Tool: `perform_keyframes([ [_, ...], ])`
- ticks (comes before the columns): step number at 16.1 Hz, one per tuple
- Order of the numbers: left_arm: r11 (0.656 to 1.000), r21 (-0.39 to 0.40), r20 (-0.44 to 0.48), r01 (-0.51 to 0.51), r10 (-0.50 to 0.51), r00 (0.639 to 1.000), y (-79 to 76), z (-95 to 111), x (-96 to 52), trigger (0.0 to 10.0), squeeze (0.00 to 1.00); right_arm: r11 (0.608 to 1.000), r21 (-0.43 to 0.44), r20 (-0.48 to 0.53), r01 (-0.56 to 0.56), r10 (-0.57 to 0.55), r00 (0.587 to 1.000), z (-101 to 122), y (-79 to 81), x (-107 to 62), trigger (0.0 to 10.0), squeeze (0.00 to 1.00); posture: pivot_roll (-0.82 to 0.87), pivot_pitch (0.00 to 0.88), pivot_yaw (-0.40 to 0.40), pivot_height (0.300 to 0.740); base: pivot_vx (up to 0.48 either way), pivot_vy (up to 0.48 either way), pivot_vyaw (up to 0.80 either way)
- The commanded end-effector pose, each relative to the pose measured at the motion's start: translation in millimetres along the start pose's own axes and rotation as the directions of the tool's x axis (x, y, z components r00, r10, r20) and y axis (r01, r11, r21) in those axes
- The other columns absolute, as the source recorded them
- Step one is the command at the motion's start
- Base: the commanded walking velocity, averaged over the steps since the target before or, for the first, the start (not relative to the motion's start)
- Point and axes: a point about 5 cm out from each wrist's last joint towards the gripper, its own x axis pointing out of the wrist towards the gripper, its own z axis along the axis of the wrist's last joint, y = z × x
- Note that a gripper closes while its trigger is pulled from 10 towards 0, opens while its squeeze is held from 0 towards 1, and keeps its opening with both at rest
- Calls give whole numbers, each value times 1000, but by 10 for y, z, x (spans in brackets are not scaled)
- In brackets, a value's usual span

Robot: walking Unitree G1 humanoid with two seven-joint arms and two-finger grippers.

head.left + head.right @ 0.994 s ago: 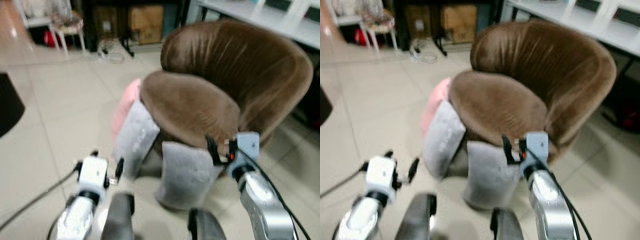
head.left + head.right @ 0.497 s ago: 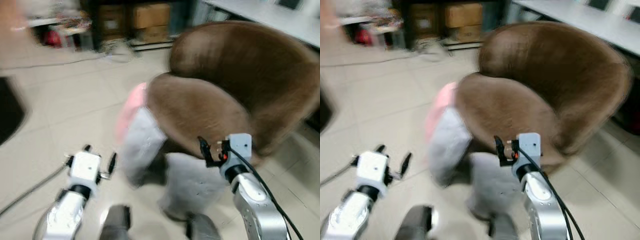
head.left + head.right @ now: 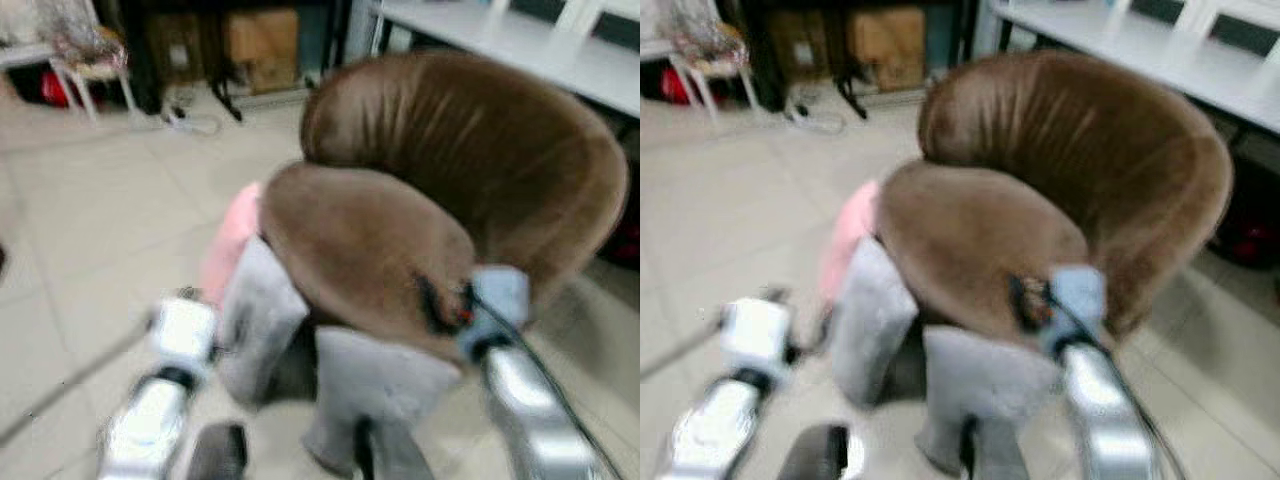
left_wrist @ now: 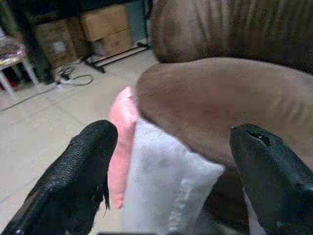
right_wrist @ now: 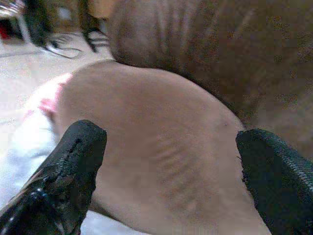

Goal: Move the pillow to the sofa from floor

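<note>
Brown sofa (image 3: 470, 170); two grey pillows (image 3: 260, 315) and a pink pillow (image 3: 228, 245) on the pale tiled floor (image 3: 90, 220).

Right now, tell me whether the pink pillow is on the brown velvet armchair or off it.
Off. The pink pillow stands on the tiled floor, leaning against the brown velvet armchair beside a grey cushion.

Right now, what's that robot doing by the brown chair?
It is standing in front of a round brown sofa chair with both arms held out toward it. Two grey pillows and a pink pillow lean against the chair's base on the tiled floor. The left tool is open and faces the grey and pink pillows; the right tool is open and faces the seat cushion. Neither holds anything, so no pillow is on the seat yet.
</note>
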Motion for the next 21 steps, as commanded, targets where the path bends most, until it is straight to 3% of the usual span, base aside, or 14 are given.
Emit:
perform_keyframes([
  [1,999,25,-3,-20,21,1000,77,1,-16,10000,0,1000,13,18,-22,22,1000,47,67,22,10000,0,12,0,-81,611,0,0,0],
  [15,998,56,-25,1,1,1000,47,-45,-26,10000,0,997,-2,-46,-75,75,996,-30,94,37,10000,0,15,0,-93,501,0,0,0],
  [21,999,52,-27,-9,11,1000,36,-53,-29,10000,0,994,-1,-73,-105,105,992,-26,109,93,10000,0,19,0,-109,482,0,0,0],
])
